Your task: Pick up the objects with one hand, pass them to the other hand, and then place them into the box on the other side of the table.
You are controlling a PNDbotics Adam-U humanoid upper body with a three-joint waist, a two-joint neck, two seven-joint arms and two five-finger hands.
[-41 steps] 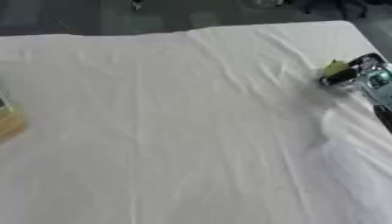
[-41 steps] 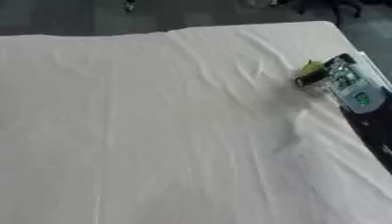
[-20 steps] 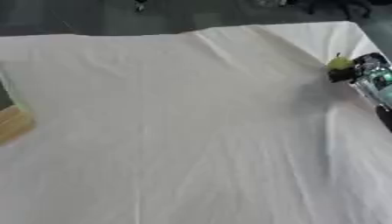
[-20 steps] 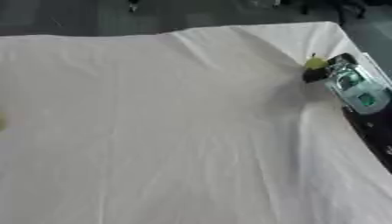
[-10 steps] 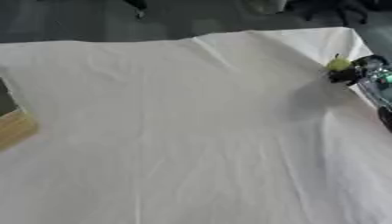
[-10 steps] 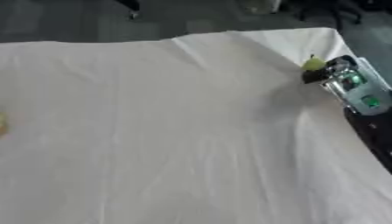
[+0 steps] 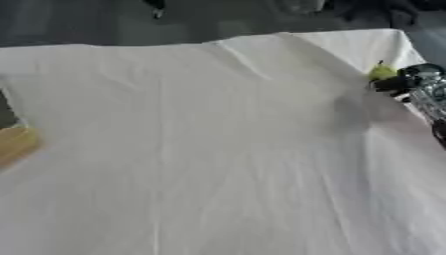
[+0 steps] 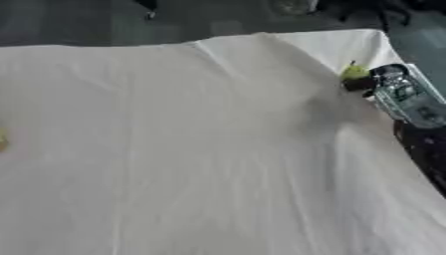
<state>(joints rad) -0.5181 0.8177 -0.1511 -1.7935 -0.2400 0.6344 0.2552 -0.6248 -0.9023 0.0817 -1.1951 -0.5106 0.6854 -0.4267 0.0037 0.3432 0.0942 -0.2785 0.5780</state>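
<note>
My right hand (image 8: 402,97) is at the far right edge of the white cloth (image 8: 200,149), blurry. I cannot tell how it holds. A small yellow-green thing (image 8: 354,72) touches it. The box (image 7: 13,142) is cut off at left.

A white cloth (image 8: 191,149), creased in long folds, covered the table and filled most of the right eye view. At its far right edge the robot's right hand (image 8: 402,97) reached in, and a small yellow-green object (image 8: 354,72) showed just at its far tip, touching it; whether the fingers were curled round it could not be told. A faint yellowish patch (image 8: 3,141) sat at the left border.
</note>
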